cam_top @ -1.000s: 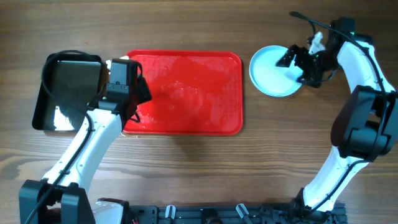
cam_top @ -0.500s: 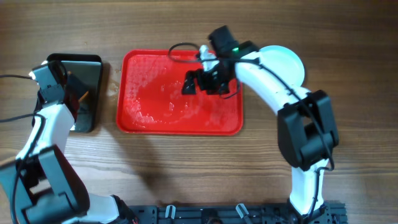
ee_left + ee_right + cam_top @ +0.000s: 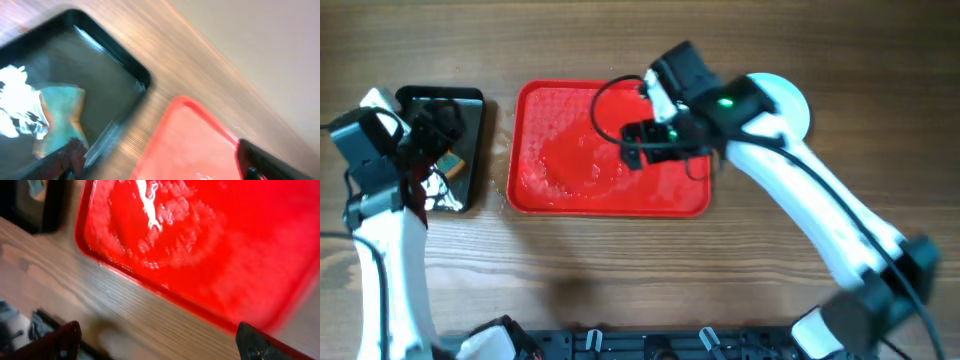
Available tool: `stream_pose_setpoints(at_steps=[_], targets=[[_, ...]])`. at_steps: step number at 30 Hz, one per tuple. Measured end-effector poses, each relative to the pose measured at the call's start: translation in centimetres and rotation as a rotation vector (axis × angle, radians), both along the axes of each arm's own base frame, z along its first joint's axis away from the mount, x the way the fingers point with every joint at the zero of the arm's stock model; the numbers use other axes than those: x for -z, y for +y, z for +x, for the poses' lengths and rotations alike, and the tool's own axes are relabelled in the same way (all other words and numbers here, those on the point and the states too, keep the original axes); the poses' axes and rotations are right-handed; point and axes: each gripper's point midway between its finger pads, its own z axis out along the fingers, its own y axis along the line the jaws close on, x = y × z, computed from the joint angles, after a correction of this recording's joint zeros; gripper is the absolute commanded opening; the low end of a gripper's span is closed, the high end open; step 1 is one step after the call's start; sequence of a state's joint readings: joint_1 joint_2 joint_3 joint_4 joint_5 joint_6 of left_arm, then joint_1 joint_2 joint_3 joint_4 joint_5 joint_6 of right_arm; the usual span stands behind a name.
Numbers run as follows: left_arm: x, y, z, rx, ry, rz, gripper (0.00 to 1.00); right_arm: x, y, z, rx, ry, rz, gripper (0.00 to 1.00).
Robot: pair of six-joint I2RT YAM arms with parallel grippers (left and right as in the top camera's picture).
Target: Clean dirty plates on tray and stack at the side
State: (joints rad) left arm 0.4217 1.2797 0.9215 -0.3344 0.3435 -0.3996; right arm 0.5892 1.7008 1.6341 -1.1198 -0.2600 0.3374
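The red tray (image 3: pixel 570 190) lies mid-table, wet with white suds and bare of plates; it also fills the right wrist view (image 3: pixel 225 245) and the left wrist view's lower right (image 3: pixel 200 145). The pale plates (image 3: pixel 793 98) sit right of the tray, partly hidden by my right arm. My right gripper (image 3: pixel 642 145) hovers over the tray's middle, open and empty (image 3: pixel 160 347). My left gripper (image 3: pixel 432 152) is open over the black tray (image 3: pixel 470 100), nothing between its fingers (image 3: pixel 162 167).
The black tray (image 3: pixel 115 65) at the far left holds a teal and orange sponge (image 3: pixel 60 115) and white foam (image 3: pixel 17 110). Bare wooden table (image 3: pixel 650 270) lies in front of both trays.
My left gripper moved from the red tray's left edge to the black tray and opened. My right arm swung from the plates to over the red tray.
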Motion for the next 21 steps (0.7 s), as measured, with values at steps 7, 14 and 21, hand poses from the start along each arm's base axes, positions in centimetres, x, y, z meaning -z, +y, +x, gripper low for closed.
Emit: stream_pose_setpoints(at_steps=[7, 14, 21], targets=[[1.6, -7.0, -5.3, 0.137, 0.185, -0.358, 1.00, -3.5, -6.1, -6.7, 0.031, -0.004, -0.088, 1.00], [1.4, -7.3, -5.3, 0.148, 0.181, -0.372, 1.00, -3.2, -7.4, -8.4, 0.029, 0.047, -0.129, 1.00], [1.4, -7.3, -5.3, 0.149, 0.180, -0.372, 1.00, -3.8, -6.8, -6.0, 0.007, -0.076, -0.120, 1.00]])
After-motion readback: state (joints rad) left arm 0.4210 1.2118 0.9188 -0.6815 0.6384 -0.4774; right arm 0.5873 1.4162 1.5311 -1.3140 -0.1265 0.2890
